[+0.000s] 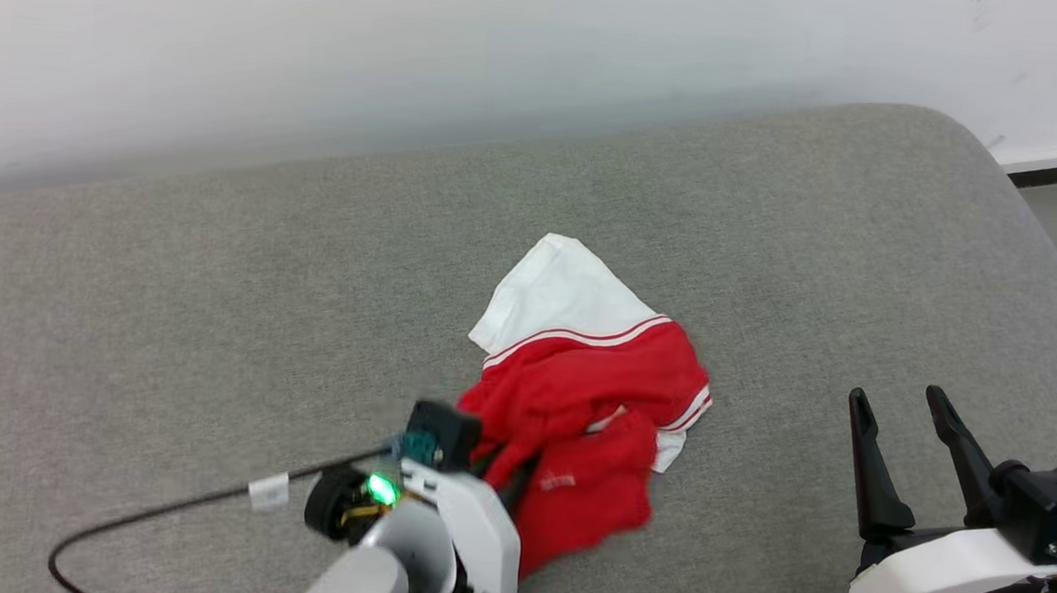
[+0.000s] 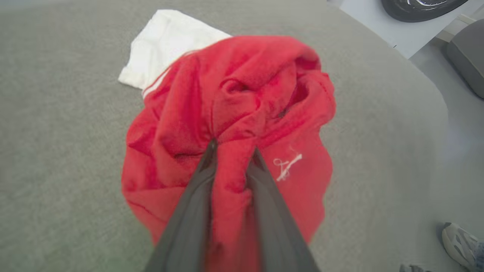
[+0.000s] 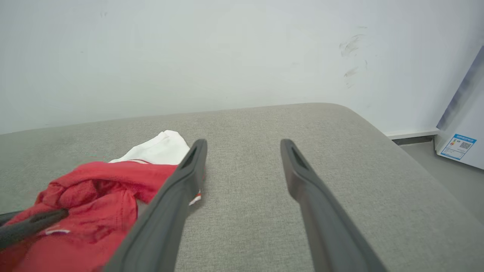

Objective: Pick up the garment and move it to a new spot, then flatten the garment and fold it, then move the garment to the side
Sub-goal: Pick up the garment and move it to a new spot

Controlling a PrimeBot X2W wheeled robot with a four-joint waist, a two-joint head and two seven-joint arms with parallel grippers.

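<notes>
Bright, even light, soft shadows — garment (image 2: 177, 124) edges blurred in left wrist view.

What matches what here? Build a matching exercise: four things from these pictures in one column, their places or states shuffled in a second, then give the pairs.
Things
1. left gripper
2. right gripper
3. white sleeve
4. shoe

Places or states
A. on the floor, beyond the cushion
B. open, nothing between its fingers
C. lying on the cushion at the heap's far end
D. shut on red cloth of the garment

Pairs: 1-D, 2-B, 3-C, 4-A
</notes>
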